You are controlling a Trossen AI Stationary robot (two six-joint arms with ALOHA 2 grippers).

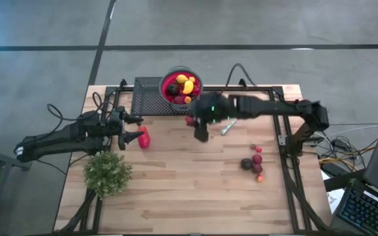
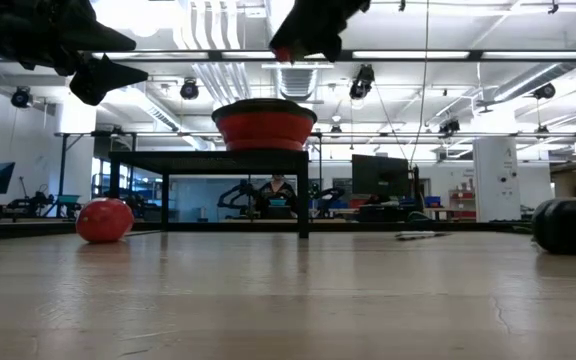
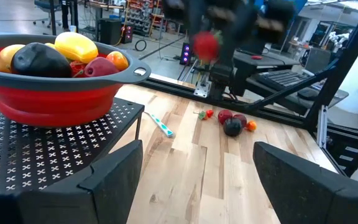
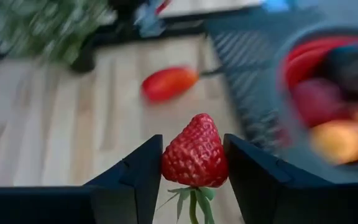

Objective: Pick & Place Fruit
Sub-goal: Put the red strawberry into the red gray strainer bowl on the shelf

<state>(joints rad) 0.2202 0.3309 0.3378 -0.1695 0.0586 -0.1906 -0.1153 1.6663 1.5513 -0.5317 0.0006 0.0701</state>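
A red bowl [image 1: 181,86] [image 3: 48,93] [image 2: 264,122] heaped with yellow, red and dark fruit stands on a black mesh rack [image 1: 148,96] at the table's far edge. My right gripper [image 1: 198,128] [image 4: 194,168] hangs just near of the bowl, shut on a red strawberry [image 4: 194,152] [image 3: 205,45]. My left gripper [image 1: 131,136] [image 3: 197,180] is open, beside the larger red piece [image 1: 144,137] [image 2: 105,220] [image 4: 168,83] that lies on the table. Several small red, dark and orange fruits [image 1: 254,161] [image 3: 231,119] rest on the table's right part. My right gripper pinches the strawberry by its two flanks [image 4: 166,158], one finger on each side. Its pointed tip faces away from the wrist and its green leaves [image 4: 194,199] toward it. The fingers slant down toward the table's left. The berry is lifted clear of the table.
A bushy green plant [image 1: 107,172] stands near the table's left near corner. A teal-handled knife [image 1: 228,126] [image 3: 160,124] lies right of my right gripper. Bare wood stretches along the near half of the table. A laptop [image 1: 373,196] sits off the right edge.
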